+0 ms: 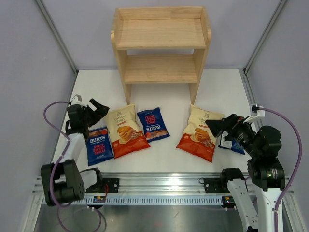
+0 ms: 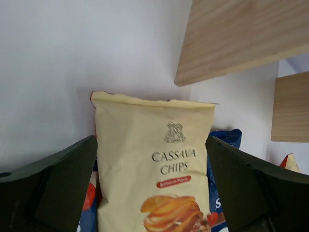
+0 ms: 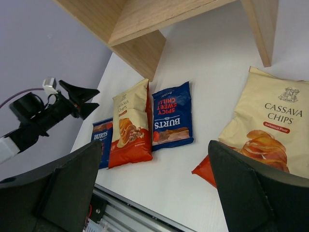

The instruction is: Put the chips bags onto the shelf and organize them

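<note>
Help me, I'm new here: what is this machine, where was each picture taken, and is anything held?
Two robot arms, the left arm and right arm, stand at the near edge of a white table. One picture looks down from above; the other two come from wrist cameras, the dark shapes being each arm's open jaws. On the table lie two Cassava Chips bags, two Burts bags and a third blue bag partly under the right arm. The wooden shelf is bare. Nothing is held.

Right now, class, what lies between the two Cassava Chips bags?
A dark blue Burts bag, then bare table; the top view shows it.
</note>
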